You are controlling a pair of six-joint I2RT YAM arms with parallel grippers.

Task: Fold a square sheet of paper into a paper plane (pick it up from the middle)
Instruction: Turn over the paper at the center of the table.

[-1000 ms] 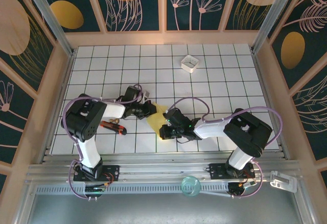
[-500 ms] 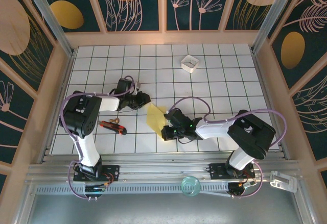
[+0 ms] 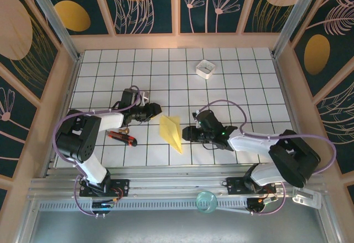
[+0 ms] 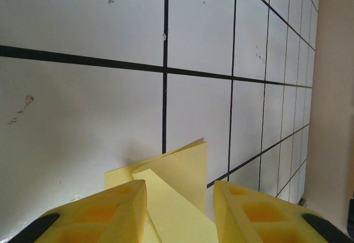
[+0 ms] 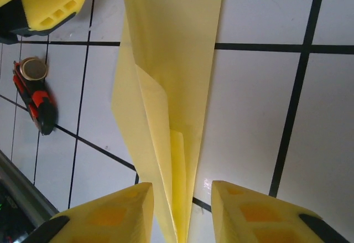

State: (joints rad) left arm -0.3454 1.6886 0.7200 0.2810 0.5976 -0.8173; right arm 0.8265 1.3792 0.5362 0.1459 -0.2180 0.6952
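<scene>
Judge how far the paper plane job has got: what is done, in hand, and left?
Done: the paper plane is folded into a slim pointed dart, lying on the table. In hand: nothing; the left fingers and right fingers stand open, gripping nothing. Left: probably some more handling of the plane.

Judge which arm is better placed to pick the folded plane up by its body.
Right, probably. The right gripper has its jaws open astride the narrow ridge end of the paper plane, lined up along it. The left gripper faces the wide tail with its loose flaps.
</scene>
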